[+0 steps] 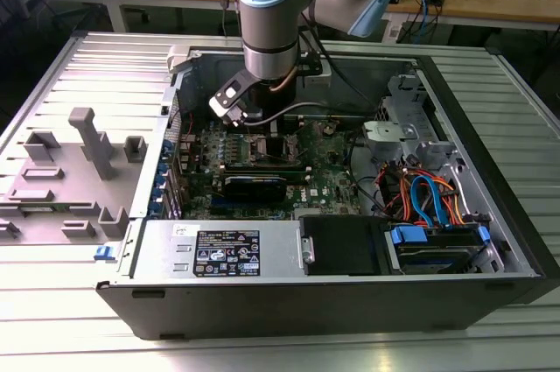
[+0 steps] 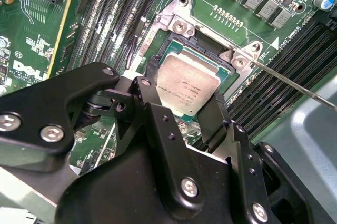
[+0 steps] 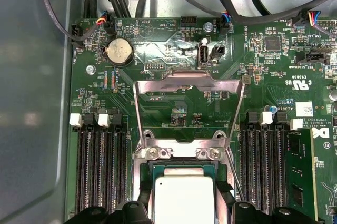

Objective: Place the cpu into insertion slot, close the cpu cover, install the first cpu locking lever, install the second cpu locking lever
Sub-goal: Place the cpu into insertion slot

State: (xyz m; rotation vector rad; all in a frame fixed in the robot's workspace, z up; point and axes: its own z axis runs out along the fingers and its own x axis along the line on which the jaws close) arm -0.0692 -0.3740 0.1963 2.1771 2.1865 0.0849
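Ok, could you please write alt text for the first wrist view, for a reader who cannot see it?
The claw grips the silver cpu by two edges at the insertion slot of a green motherboard. The cpu cover lies open, swung away from the slot, between rows of black memory slots.

You will find the arm (image 1: 271, 4) clad in pale-blue joint caps over silver-grey casing, with a grey cable (image 1: 297, 109) and a white-and-black connector block (image 1: 229, 99) at its wrist, and a matte black gripper (image 2: 184, 84) of angular linked plates fastened by round silver screws.
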